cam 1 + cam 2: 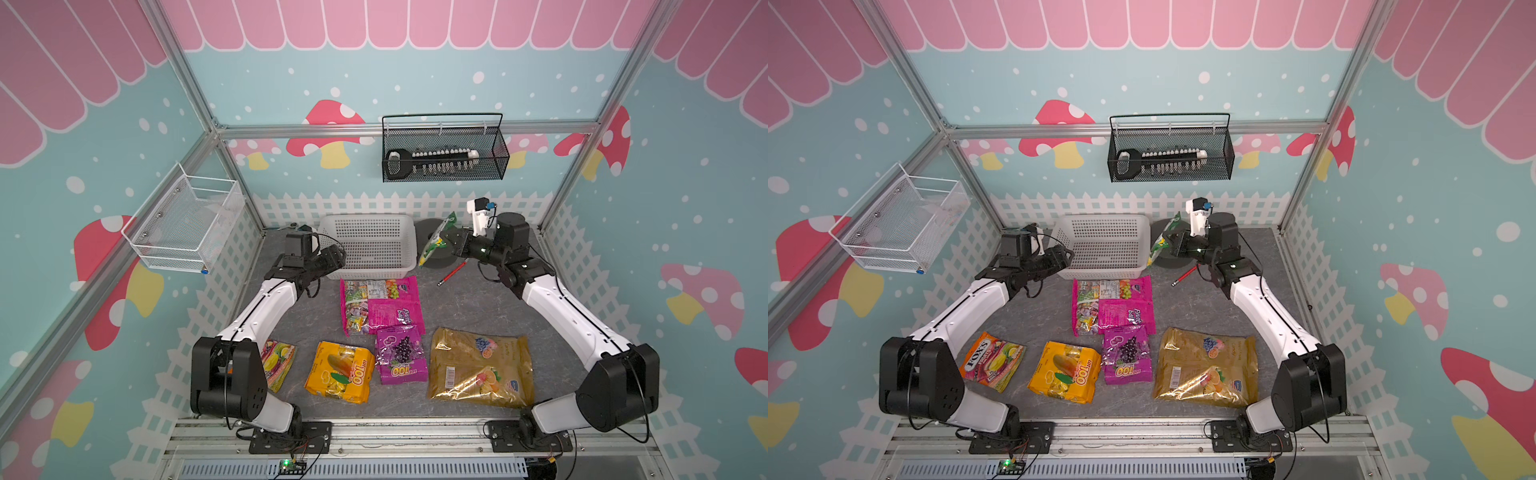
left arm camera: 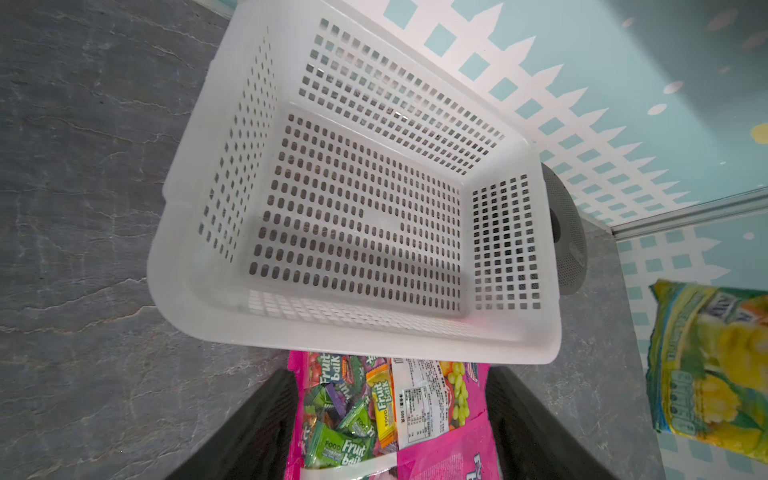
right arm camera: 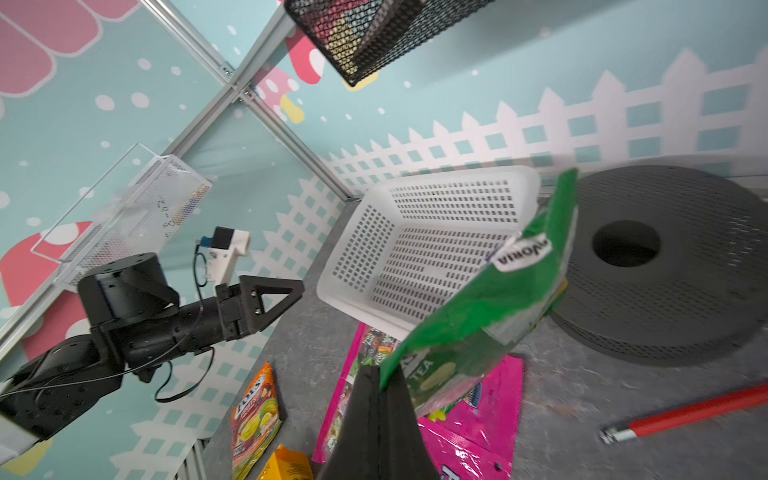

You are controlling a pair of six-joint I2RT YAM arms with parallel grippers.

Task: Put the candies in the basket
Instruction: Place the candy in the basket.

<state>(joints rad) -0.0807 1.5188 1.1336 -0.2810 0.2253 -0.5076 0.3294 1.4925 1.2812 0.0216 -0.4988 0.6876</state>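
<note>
the right gripper is pinching the small green-yellow bag by one edge, jaws clamped shut on it. the bag is hanging in the air just beside the basket's right end. the left gripper is hovering at the basket's left front corner, jaws spread wide, holding nothing. the magenta bag is lying just in front of the basket, with the purple grape bag, orange-yellow bag and gold bag farther forward.
</note>
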